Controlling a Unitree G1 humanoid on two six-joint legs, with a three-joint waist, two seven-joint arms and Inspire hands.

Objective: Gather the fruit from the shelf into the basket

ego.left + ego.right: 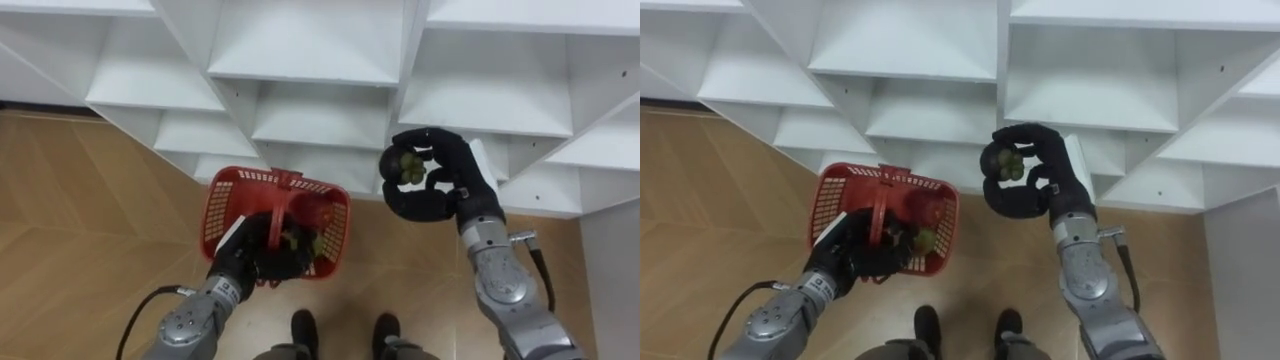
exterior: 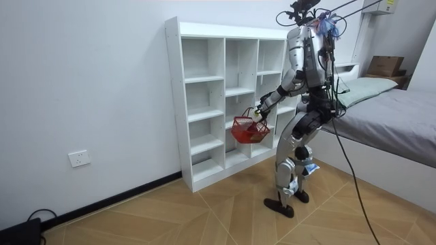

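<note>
My right hand [image 1: 432, 180] is curled round a mangosteen, held in front of the white closet [image 1: 310, 70] to the right of the basket. My left hand [image 1: 262, 250] is shut on the handle of a red plastic basket [image 1: 230, 195], which hangs below the lower shelves. Some fruit [image 1: 298, 240] lies inside the basket, partly hidden by my fingers. In the right eye view the mangosteen sits in my right hand [image 1: 1030, 183] beside the basket [image 1: 835, 195]. In the room view I stand facing the closet [image 2: 204, 102], with the basket [image 2: 249, 129] at waist height.
The closet's shelves stand close ahead. Wooden floor [image 1: 80, 220] lies to my left and below. In the room view a bed [image 2: 395, 109] stands at the room view's right, behind me, and a wall socket [image 2: 80, 158] is at the left.
</note>
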